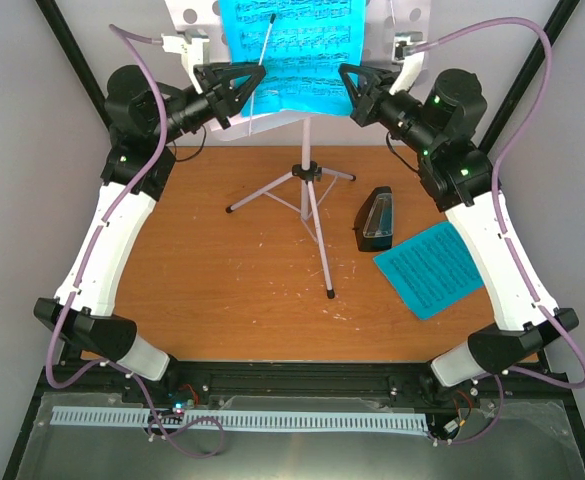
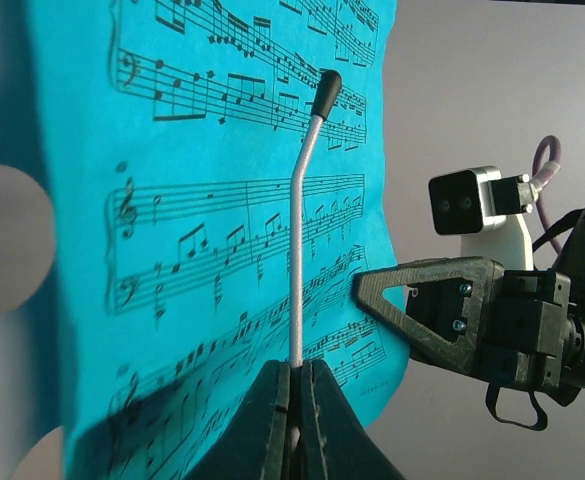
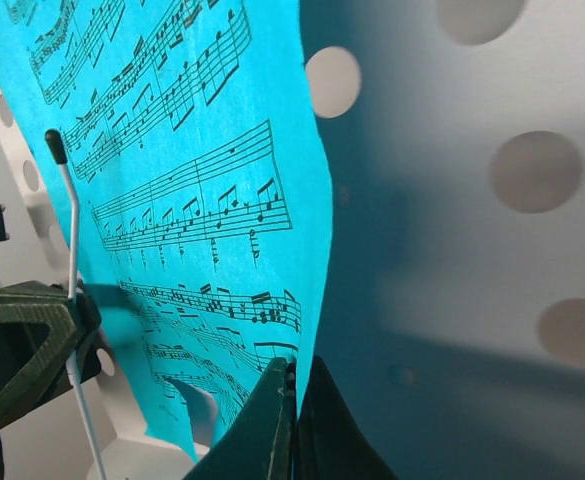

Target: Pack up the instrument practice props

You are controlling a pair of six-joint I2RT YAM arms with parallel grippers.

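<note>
The white tripod music stand (image 1: 310,200) stands at the back of the table, and a cyan sheet-music page (image 1: 292,50) rests on its hole-punched desk (image 3: 472,250). My left gripper (image 2: 294,368) is shut on the stand's thin silver page-holder wire (image 2: 300,200), which has a black tip and lies across the page (image 2: 202,250). My right gripper (image 3: 294,368) is shut on the page's right edge (image 3: 302,250). Both grippers face each other across the desk. The black pyramid metronome (image 1: 375,220) stands on the table. A second cyan page (image 1: 434,268) lies flat beside it.
The stand's three legs (image 1: 324,265) spread over the middle of the wooden table (image 1: 222,300). Grey walls and black frame posts (image 1: 67,60) close in the back and sides. A slotted cable duct (image 1: 232,418) runs along the near edge between the arm bases.
</note>
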